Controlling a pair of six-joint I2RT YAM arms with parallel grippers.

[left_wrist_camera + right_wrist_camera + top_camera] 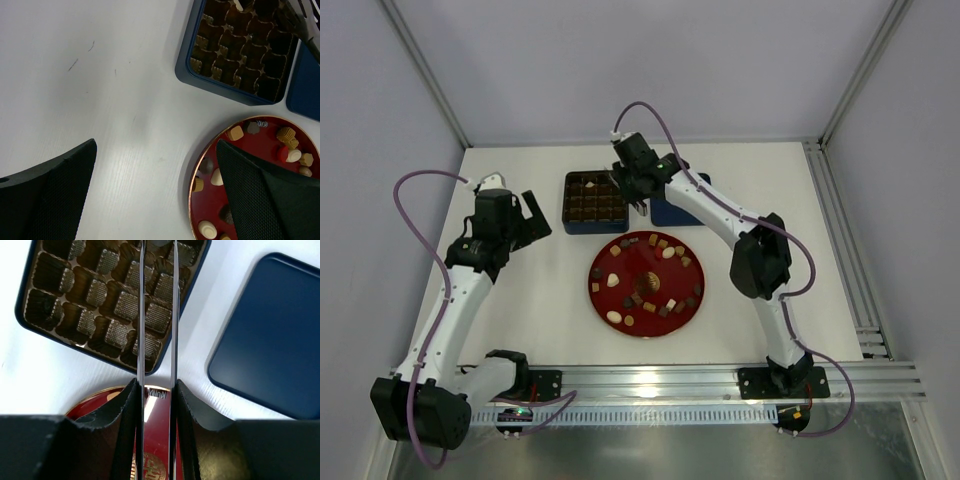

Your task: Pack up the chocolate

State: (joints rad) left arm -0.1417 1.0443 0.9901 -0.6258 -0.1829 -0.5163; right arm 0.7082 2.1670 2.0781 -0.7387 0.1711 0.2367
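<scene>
Several chocolates [668,253], dark, light brown and cream, lie scattered on the red plate [620,262]; some show in the left wrist view [236,132]. The dark blue tin [566,203] with its gold grid stands behind the plate and holds one cream piece [593,186]. My right gripper [638,190] hovers at the tin's right edge, shut on metal tongs [142,315] that reach over the tin [20,315]. The tong tips are out of the right wrist view. My left gripper [530,222] is open and empty, left of the tin, over bare table [156,144].
The tin's blue lid [680,212] lies flat to the right of the tin, partly under my right arm, and shows in the right wrist view [270,330]. White walls and an aluminium frame enclose the table. A rail runs along the near edge.
</scene>
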